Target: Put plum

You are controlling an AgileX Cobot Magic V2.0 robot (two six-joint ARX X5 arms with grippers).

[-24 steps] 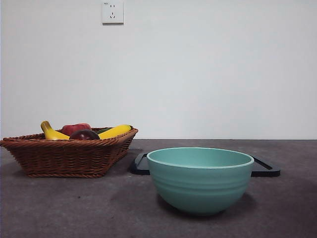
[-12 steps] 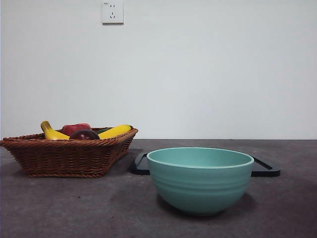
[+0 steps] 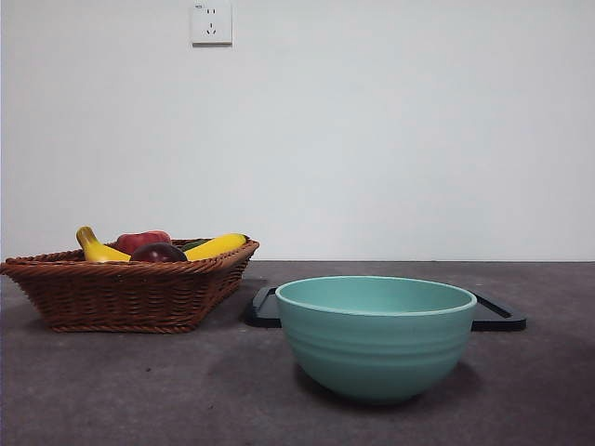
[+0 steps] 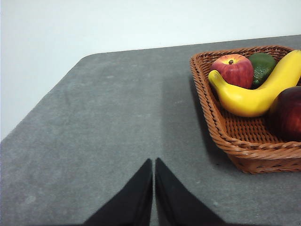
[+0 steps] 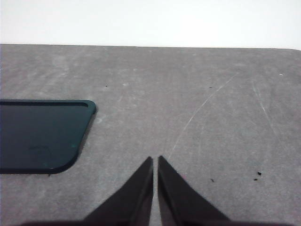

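Note:
The dark maroon plum (image 3: 159,253) lies in the brown wicker basket (image 3: 121,295) at the left of the table, among a banana and a red apple. The left wrist view shows the plum (image 4: 288,113) at the basket's near corner, partly cut off by the picture's edge. My left gripper (image 4: 154,164) is shut and holds nothing, hovering over bare table beside the basket (image 4: 221,136). Shut and holding nothing too, my right gripper (image 5: 155,161) hangs over bare table beside the black tray (image 5: 37,136). Neither arm shows in the front view.
A teal bowl (image 3: 376,336) stands in front of the black tray (image 3: 497,316) right of the basket. In the basket lie yellow bananas (image 4: 256,94), a red apple (image 4: 233,70) and a green avocado (image 4: 261,66). A wall socket (image 3: 211,22) sits high behind.

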